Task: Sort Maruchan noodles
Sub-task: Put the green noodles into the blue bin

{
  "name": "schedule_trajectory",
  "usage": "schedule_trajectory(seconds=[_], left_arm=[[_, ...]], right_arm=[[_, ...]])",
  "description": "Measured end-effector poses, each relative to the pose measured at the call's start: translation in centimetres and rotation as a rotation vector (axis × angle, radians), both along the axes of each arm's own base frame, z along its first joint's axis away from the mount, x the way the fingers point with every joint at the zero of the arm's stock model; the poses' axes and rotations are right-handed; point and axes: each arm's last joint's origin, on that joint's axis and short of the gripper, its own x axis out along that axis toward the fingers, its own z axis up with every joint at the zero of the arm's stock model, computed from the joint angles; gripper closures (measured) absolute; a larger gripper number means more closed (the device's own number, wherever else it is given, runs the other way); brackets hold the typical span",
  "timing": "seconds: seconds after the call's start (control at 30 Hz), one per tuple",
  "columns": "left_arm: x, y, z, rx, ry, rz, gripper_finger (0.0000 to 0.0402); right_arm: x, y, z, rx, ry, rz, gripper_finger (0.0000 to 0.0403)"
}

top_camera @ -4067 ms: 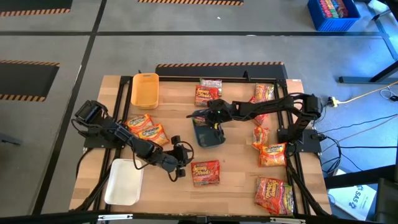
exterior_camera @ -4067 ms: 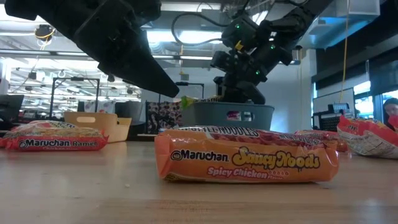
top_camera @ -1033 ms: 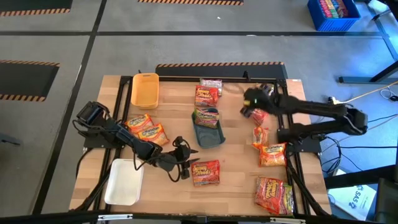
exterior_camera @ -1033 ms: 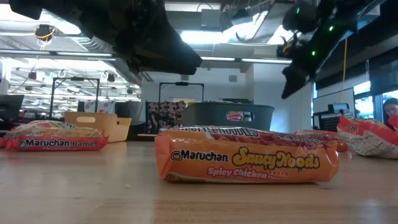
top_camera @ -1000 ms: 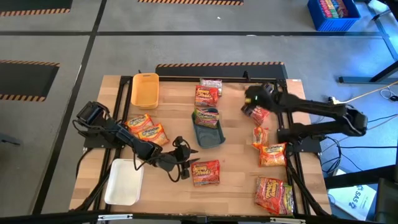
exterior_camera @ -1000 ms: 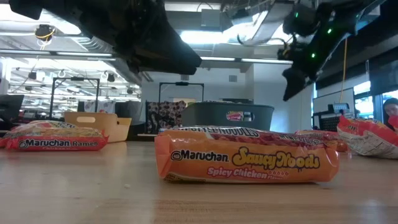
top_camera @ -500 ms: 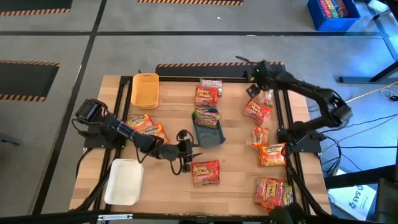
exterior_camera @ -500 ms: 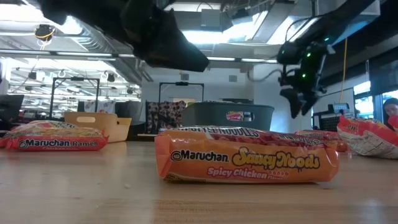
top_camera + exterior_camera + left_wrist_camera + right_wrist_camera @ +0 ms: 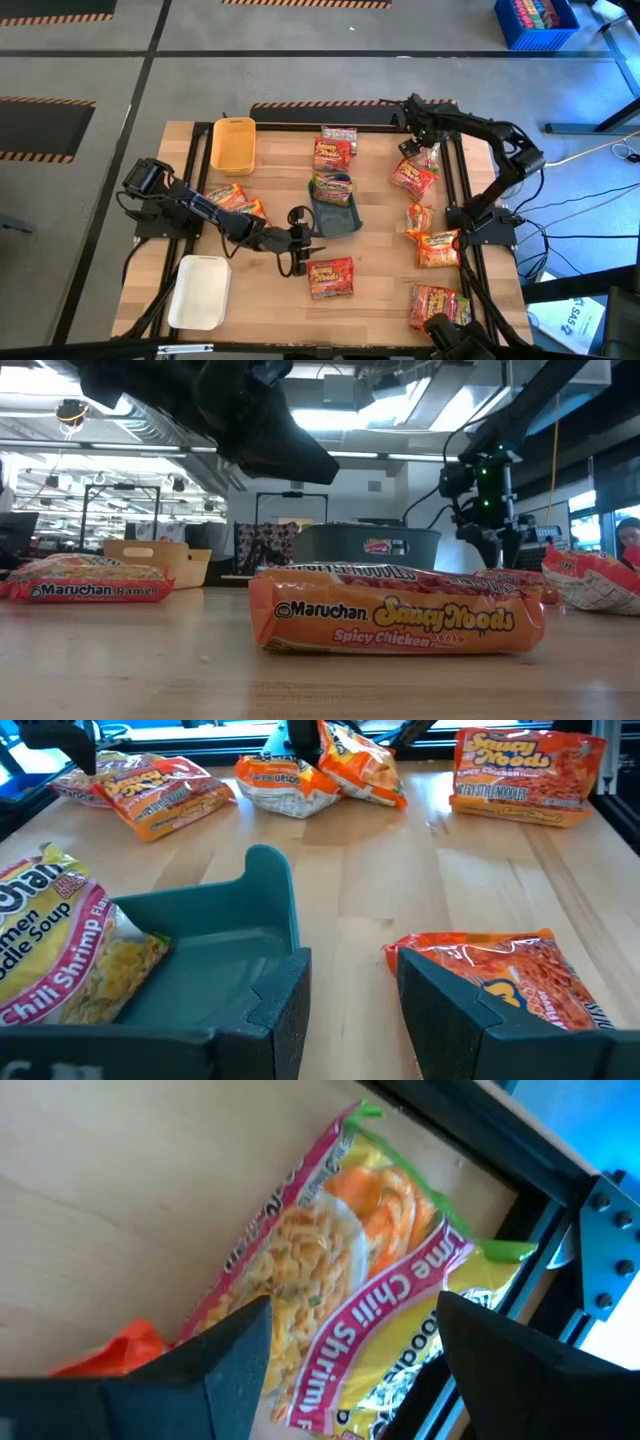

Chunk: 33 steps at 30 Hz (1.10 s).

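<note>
While the left gripper [image 9: 305, 248] hangs near the table's middle, its fingers [image 9: 455, 1020] stand apart with nothing between them, just at 11 o'clock of the orange packet [image 9: 331, 277], which lies flat on the wood towards 6 o'clock.

At 12 o'clock of that gripper sits the blue-grey tray [image 9: 336, 213], holding one chili shrimp packet [image 9: 330, 188] that leans over its far rim; the left wrist view shows the near half of the tray [image 9: 215, 970] bare. At 11 o'clock of the table stands the yellow tray [image 9: 233, 145], and at 7 o'clock the white tray [image 9: 199, 292]; no packet shows in either.

Over at 1 o'clock the right gripper [image 9: 416, 143] hovers by the table's far right corner, fingers [image 9: 235, 1365] spread, above a green-edged chili shrimp packet [image 9: 350, 1295] beside the black frame rail [image 9: 520, 1190]; it holds nothing.

Other packets lie loose: two [image 9: 334, 148] at 12 o'clock beyond the blue-grey tray, two [image 9: 232, 203] at 9 o'clock under the left arm, and a run [image 9: 437, 247] down the right edge from 2 to 5 o'clock
</note>
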Motion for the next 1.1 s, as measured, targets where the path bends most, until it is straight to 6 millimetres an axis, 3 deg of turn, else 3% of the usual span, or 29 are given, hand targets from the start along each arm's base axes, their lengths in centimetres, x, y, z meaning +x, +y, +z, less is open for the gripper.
schedule_trajectory(seconds=[0.23,0.57,0.77,0.9,1.1], left_arm=[[0.0,0.1,0.0,-0.005,-0.001,0.004,0.0259],[0.0,0.1,0.0,-0.006,-0.001,0.005,0.0259],[0.0,0.0,0.0,-0.007,-0.001,0.005,0.0259],[0.0,0.0,0.0,-0.006,-0.001,0.005,0.0259],[0.0,0.0,0.0,-0.006,-0.001,0.005,0.0259]], right_arm=[[0.1,-0.2,-0.5,0.027,0.032,0.003,0.016],[2.0,-0.1,-2.1,0.063,0.127,0.094,0.0167],[2.1,-0.2,-2.2,0.093,0.096,0.091,0.017],[2.1,-0.2,-2.2,0.108,0.081,0.097,0.0204],[2.2,-0.2,-2.3,0.112,0.065,0.113,0.0289]])
